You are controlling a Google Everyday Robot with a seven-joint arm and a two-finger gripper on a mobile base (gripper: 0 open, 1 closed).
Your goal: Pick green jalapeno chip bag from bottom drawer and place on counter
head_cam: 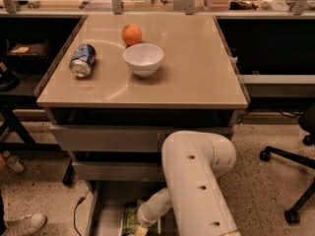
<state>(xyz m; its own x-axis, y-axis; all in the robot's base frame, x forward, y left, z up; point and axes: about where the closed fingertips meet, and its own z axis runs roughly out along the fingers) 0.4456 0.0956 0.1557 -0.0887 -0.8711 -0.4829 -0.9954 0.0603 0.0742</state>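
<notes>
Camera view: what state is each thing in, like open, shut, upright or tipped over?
bottom drawer, pulled open.
green jalapeno chip bag, lying flat in the bottom drawer.
gripper, down in the bottom drawer, at the bag.
two upper drawers, pushed in.
blue can, on its side on the counter.
white bowl, upright, looks empty.
</notes>
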